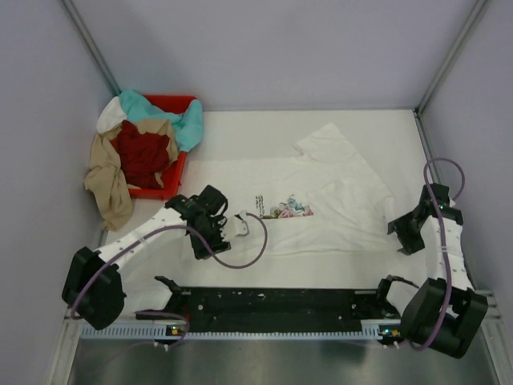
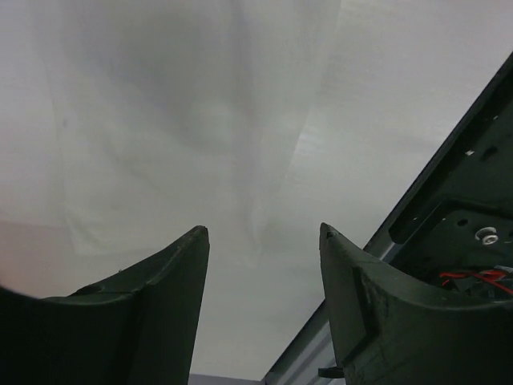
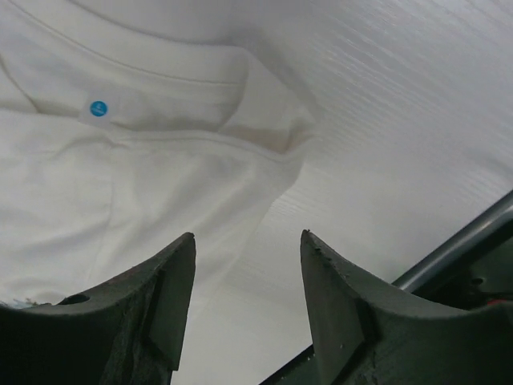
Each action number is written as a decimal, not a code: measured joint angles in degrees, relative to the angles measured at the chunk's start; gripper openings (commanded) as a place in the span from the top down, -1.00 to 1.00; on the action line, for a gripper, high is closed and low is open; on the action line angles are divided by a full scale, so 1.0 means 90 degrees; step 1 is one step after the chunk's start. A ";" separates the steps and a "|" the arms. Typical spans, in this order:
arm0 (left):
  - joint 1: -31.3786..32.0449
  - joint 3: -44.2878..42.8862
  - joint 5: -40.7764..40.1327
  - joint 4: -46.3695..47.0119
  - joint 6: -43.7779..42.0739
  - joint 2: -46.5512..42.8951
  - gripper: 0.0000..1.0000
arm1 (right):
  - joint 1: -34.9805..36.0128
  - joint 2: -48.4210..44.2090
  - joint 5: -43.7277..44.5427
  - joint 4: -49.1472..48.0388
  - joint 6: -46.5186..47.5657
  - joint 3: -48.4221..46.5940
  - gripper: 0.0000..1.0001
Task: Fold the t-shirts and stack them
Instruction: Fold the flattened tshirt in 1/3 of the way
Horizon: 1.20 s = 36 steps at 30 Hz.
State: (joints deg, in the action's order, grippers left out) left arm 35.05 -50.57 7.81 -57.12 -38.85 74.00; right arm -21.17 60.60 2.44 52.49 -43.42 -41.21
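Observation:
A white t-shirt (image 1: 337,192) with a pink-and-blue flower print (image 1: 290,208) lies on the table with its near side folded over. My left gripper (image 1: 240,225) is open and empty over the shirt's near left edge. In the left wrist view (image 2: 260,231) plain white cloth (image 2: 160,120) lies under it. My right gripper (image 1: 399,233) is open and empty at the shirt's near right corner. In the right wrist view (image 3: 248,234) the cloth (image 3: 120,176) shows a seam and a small blue dot (image 3: 98,108). Teal (image 1: 188,124), dark red (image 1: 144,152), tan (image 1: 108,180) and cream (image 1: 110,119) tees are heaped at the back left.
A red plastic bin (image 1: 180,100) holds the heap of tees at the back left, the tan one hanging over its near side. A black rail (image 1: 272,301) runs along the near edge between the arm bases. Grey walls close the table at the back and sides.

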 measured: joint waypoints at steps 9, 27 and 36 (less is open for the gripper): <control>-0.0563 0.1615 -0.1107 0.0801 -0.0199 -0.0583 -0.17 | 0.0000 0.0214 0.0209 -0.0270 -0.0680 0.0680 0.36; -0.0580 0.2334 -0.1761 0.1882 -0.0010 -0.0984 1.00 | -0.1435 0.1226 -0.0668 -0.0770 -0.0379 0.0823 1.00; -0.0585 0.1962 -0.0692 0.0597 -0.0253 -0.1005 1.00 | -0.1664 0.0918 -0.0359 -0.0486 -0.0340 0.0811 1.00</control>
State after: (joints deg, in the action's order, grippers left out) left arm 29.78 -32.91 1.58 -51.75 -41.12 64.95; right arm -36.14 68.86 -0.80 48.12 -46.48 -33.91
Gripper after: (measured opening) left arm 0.012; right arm 0.008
